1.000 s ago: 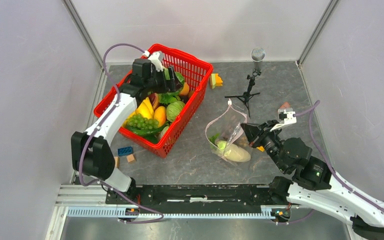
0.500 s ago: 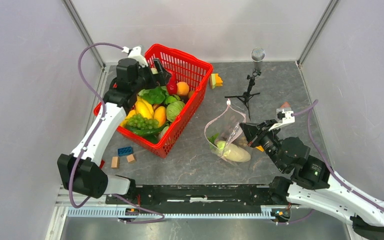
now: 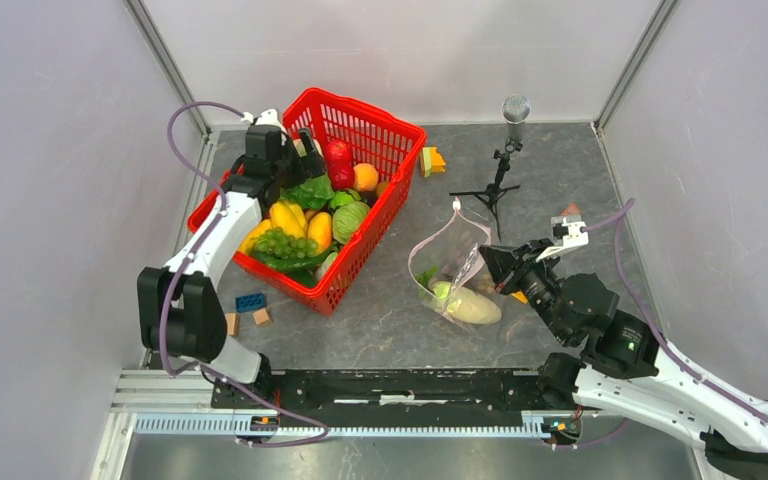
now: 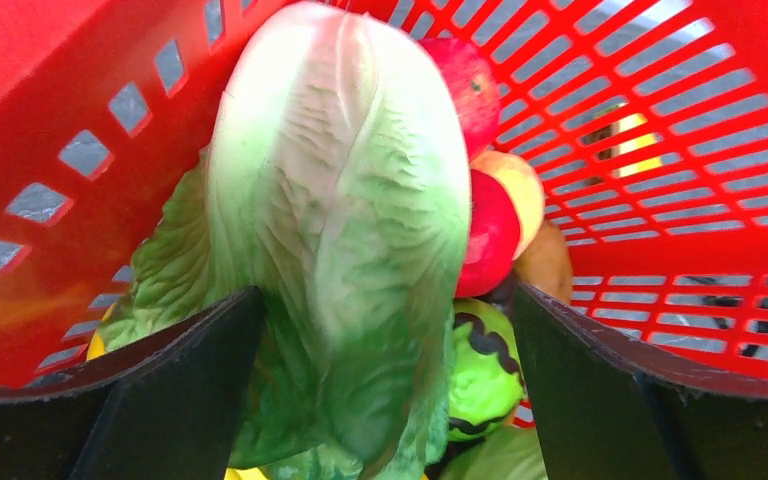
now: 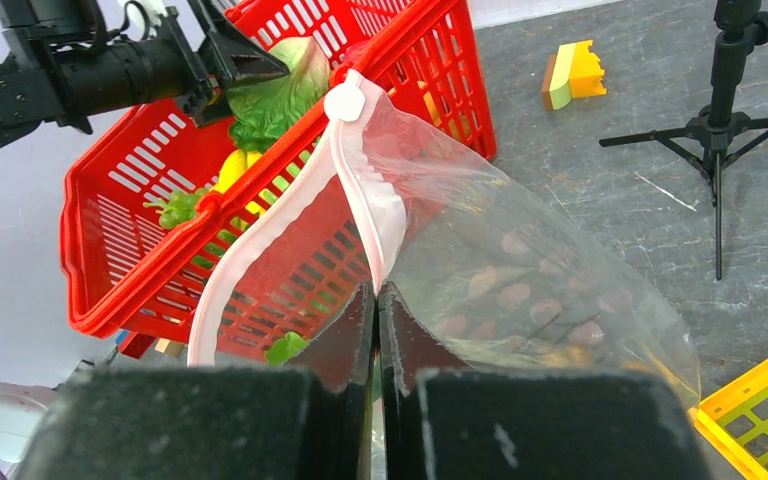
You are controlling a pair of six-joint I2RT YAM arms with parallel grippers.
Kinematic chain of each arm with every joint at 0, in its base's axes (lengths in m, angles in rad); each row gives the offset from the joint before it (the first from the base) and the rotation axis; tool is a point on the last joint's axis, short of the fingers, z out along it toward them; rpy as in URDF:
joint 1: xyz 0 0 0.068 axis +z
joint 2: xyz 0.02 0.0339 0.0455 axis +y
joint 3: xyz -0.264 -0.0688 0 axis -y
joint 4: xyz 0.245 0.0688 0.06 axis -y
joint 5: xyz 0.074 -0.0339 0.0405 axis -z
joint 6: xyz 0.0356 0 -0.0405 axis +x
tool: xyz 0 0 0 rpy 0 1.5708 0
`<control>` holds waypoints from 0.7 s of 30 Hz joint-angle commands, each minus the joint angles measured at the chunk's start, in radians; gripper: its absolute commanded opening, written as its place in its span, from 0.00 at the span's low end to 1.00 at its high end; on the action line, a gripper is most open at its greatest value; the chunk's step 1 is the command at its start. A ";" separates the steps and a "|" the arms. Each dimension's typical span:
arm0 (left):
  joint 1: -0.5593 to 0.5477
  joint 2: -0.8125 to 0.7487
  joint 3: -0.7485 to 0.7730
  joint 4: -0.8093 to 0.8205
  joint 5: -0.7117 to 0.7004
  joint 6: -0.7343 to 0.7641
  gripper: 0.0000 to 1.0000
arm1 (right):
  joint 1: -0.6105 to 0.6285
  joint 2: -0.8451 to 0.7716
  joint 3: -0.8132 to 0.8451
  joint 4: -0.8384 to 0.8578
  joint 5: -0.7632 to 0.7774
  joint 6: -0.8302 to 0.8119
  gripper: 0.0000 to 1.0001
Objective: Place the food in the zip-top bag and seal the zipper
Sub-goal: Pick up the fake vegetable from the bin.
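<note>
My left gripper (image 3: 301, 152) hangs open over the back-left corner of the red basket (image 3: 393, 124). A leafy green lettuce (image 4: 340, 230) stands between its wide-spread fingers (image 4: 160, 400), with a round red fruit (image 4: 488, 235) just behind it. More food fills the basket: yellow bananas (image 3: 288, 217), green grapes (image 3: 282, 243), a red fruit (image 3: 337, 152). My right gripper (image 5: 377, 300) is shut on the pale pink zipper (image 5: 375, 205) of the clear zip-top bag (image 5: 520, 250), holding its mouth up. Inside the bag (image 3: 450, 250) lie a long cream-white vegetable (image 3: 472, 305) and a green leafy piece (image 3: 428, 275).
A microphone on a small black tripod (image 3: 497, 170) stands behind the bag. A yellow-green block (image 3: 432, 160) lies right of the basket. A blue block (image 3: 250, 301) and two wooden blocks (image 3: 230, 323) lie in front of it. A yellow crate corner (image 5: 760, 410) shows at my right.
My left gripper has shifted a little to the left over the basket's back-left part and its jaws have spread wider. The right arm and the bag have stayed put.
</note>
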 commanded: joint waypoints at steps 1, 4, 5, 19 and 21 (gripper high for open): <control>0.000 0.071 0.032 -0.014 -0.013 0.077 1.00 | -0.001 0.014 0.014 0.028 0.011 -0.023 0.05; 0.000 0.113 0.050 -0.048 0.012 0.091 1.00 | -0.001 0.026 0.019 0.028 -0.001 -0.027 0.05; 0.000 0.118 0.048 -0.047 0.017 0.092 1.00 | 0.000 0.030 0.020 0.028 -0.004 -0.029 0.05; -0.001 0.130 0.031 -0.111 -0.086 0.132 0.74 | 0.000 0.038 0.027 0.040 -0.031 -0.040 0.05; -0.001 0.142 0.037 -0.123 -0.093 0.141 0.79 | -0.001 0.031 0.022 0.040 -0.027 -0.040 0.05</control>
